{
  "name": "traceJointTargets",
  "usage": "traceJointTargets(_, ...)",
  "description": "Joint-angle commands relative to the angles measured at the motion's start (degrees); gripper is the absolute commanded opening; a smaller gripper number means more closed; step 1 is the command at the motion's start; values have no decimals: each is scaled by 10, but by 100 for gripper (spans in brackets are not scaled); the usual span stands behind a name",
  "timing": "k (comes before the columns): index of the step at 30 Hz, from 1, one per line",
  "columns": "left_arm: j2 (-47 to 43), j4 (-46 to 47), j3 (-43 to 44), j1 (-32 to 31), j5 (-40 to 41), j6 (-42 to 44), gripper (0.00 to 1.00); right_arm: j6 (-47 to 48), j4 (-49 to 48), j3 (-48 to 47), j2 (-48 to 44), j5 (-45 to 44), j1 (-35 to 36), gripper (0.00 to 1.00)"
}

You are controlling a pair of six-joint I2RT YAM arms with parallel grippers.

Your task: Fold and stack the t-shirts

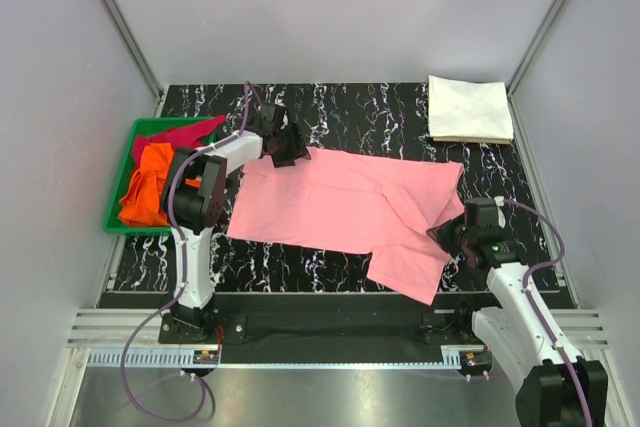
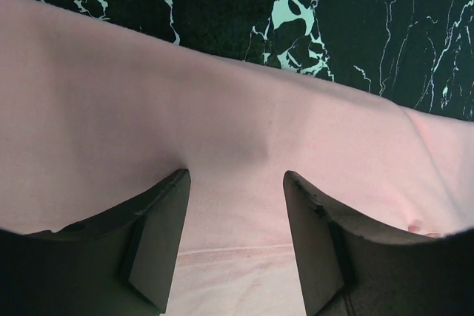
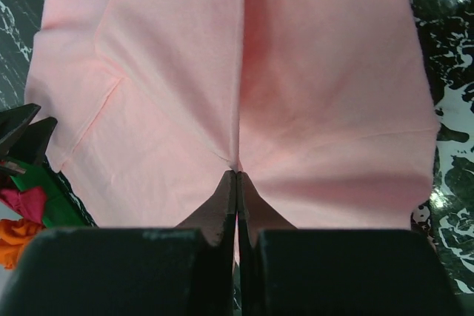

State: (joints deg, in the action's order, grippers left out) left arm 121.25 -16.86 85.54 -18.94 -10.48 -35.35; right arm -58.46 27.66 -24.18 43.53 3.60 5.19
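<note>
green tray (image 1: 133, 228) | at left edge, black marbled tabletop (image 1: 360, 112) | grey walls around

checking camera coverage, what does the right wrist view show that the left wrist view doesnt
Only the right wrist view: the right claw shut, pinching a crease of the pink t-shirt, and at lower left a corner of the green tray with the magenta-red shirt and orange shirt. Both: the left claw open, its fingers apart over the cloth, and the pink t-shirt lying on the black marbled table.
</note>
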Motion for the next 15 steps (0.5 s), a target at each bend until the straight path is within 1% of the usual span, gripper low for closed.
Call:
traceJointTargets(1, 28, -13, -10, 3, 5, 16, 61, -32, -29, 12, -20, -30, 7, 0)
traceJointTargets(8, 25, -13, -8, 4, 10, 11, 61, -50, -23, 19, -78, -47, 13, 0)
traceJointTargets(12, 26, -13, -8, 3, 9, 8, 61, -58, -18, 21, -86, -42, 18, 0)
traceJointTargets(15, 28, -13, -8, 4, 9, 5, 61, -68, -19, 40, -94, -47, 27, 0)
